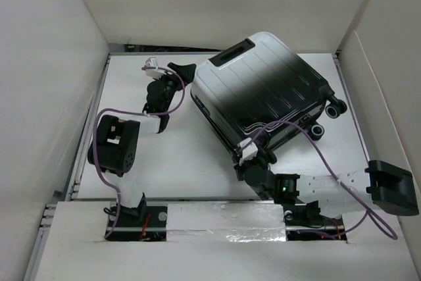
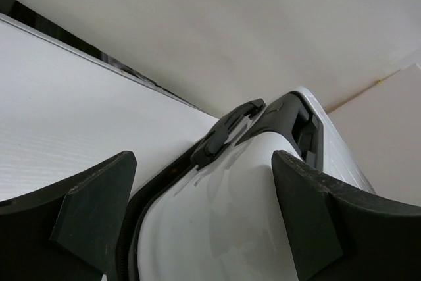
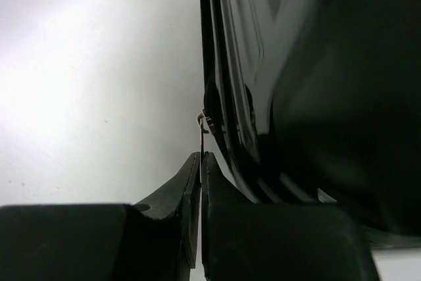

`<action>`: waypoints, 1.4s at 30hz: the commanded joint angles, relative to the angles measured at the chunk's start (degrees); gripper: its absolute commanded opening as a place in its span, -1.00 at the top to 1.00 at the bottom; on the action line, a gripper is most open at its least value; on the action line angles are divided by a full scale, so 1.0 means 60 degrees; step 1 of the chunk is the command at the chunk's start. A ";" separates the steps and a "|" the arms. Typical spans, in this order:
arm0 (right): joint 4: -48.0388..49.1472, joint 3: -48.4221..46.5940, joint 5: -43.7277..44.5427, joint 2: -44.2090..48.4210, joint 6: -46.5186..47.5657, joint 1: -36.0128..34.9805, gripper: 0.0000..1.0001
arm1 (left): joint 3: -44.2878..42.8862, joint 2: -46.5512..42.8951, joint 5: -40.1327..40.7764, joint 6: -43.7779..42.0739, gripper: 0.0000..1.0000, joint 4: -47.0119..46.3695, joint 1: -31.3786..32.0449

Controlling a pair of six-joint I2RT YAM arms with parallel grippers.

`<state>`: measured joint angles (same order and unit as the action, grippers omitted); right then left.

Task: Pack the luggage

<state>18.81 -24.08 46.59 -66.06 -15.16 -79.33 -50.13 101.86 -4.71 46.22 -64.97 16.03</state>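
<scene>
The luggage lies closed on the worktop, the left hand spread wide astride its white corner, the right hand pinched shut beside its black zip seam.

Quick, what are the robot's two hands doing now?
Left gripper: open, straddling a corner of the black-to-silver ribbed hard-shell suitcase.
Right gripper: closed beside its seam; holding anything, cannot tell.

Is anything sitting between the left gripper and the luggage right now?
Nothing visible does. The left gripper, jaws open, frames the white corner of the luggage directly, with no other object in the gap.
</scene>
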 commanded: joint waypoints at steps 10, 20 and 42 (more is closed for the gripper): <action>0.2505 -0.2885 -0.4672 -0.2536 0.1090 0.2133 0.99 | 0.2085 -0.1288 -0.1501 -0.0276 -0.61 -0.0421 0.1591; 0.0794 -0.2390 -0.3999 -0.0962 0.0287 0.0919 -0.52 | 0.2978 -0.3467 0.0430 -0.1154 -0.62 0.0837 0.1591; -0.5578 -0.3707 -0.0370 0.4080 0.0036 0.1133 0.32 | -0.0651 -0.2742 0.1607 -0.1713 -0.75 0.4367 0.0376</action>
<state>-8.19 -42.89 33.21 -44.29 -16.23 -75.75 -49.30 81.69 6.07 35.99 -41.65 20.67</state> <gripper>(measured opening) 0.322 0.873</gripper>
